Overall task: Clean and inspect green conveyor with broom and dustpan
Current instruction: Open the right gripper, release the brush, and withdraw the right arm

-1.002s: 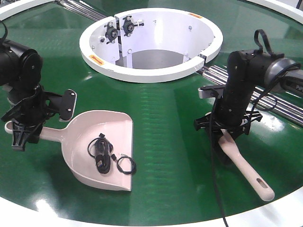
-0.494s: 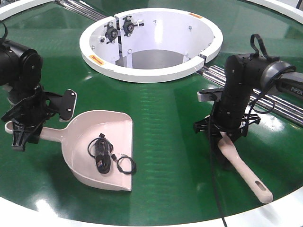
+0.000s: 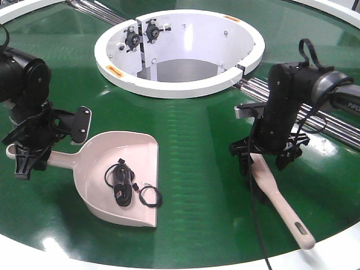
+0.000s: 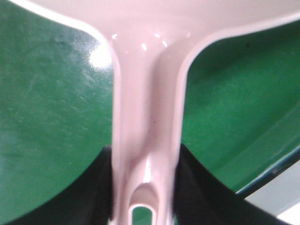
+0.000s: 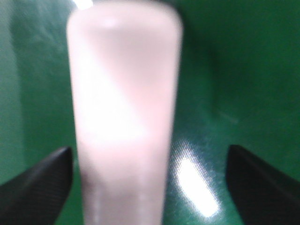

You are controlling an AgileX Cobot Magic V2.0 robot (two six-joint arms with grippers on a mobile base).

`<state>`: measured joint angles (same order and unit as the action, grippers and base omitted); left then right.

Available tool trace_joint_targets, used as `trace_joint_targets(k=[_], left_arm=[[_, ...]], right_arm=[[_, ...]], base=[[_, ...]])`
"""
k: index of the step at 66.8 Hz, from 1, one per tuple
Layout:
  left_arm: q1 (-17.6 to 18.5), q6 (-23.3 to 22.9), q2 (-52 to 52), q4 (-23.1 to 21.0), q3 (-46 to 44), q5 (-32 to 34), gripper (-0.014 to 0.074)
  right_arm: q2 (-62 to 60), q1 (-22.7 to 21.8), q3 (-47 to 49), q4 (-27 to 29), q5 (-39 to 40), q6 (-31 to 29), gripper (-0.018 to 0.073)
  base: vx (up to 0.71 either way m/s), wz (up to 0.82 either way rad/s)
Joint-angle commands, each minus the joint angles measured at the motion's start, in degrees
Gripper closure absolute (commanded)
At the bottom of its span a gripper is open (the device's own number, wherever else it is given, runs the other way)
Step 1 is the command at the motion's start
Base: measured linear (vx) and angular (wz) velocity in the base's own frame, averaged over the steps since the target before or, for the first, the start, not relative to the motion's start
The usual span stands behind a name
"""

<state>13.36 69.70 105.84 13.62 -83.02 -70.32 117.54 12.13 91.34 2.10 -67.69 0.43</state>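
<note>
The pale pink dustpan [image 3: 132, 154] lies on the green conveyor [image 3: 191, 135] at the left, with a tangle of black cable [image 3: 121, 183] inside it. My left gripper [image 3: 27, 157] is shut on the dustpan's slim handle [image 4: 145, 117], with black fingers [image 4: 84, 187] pressed against both sides. The cream broom [image 3: 278, 199] lies on the belt at the right, its slotted handle end towards the front edge. My right gripper [image 3: 263, 158] stands over the broom's head end. In the right wrist view the broom [image 5: 124, 117] sits between wide-apart fingertips [image 5: 40, 183] that do not touch it.
The white ring-shaped hub [image 3: 169, 85] stands behind the middle, with steel rollers [image 3: 332, 126] running out to the right behind my right arm. The conveyor's white rim [image 3: 185, 264] runs along the front edge. A black cable hangs from my right arm.
The broom has swung, its handle end moving down and left towards the front rim. My right wrist has shifted slightly. The left arm and the dustpan have not moved.
</note>
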Motion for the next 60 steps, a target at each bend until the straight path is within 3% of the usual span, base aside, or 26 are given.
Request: trace_joint_targets(k=[1,18,39,51,60], left_arm=[[0.45,-0.66,-2.76,-0.66,-1.68,-1.88,0.0604],[0.45,-0.66,-2.76,-0.66,-1.68,-1.88,0.0604],[0.45,-0.66,-2.76,-0.66,-1.68,-1.88,0.0604],[0.45,-0.66,-2.76,-0.66,-1.68,-1.88,0.0604],[0.45,-0.66,-2.76,-0.66,-1.68,-1.88,0.0604]], right_arm=[[-6.41,-0.35,1.24,-0.30,3.64,-0.43,-0.0171],[-21.79,-0.51,-12.26,0.14,24.07,-0.84,-0.0131],[-42.37,-0.51,-33.34,0.35,37.93,-1.84,-0.0008],[-53.70,-0.51,-45.49,0.79,47.11,-1.84,0.0145],[-60.26,-0.30,-51.71,1.20,50.85,-1.84,0.0365]], base=[[0.00,0.00],[0.00,0.00],[0.00,0.00],[0.00,0.00],[0.00,0.00]])
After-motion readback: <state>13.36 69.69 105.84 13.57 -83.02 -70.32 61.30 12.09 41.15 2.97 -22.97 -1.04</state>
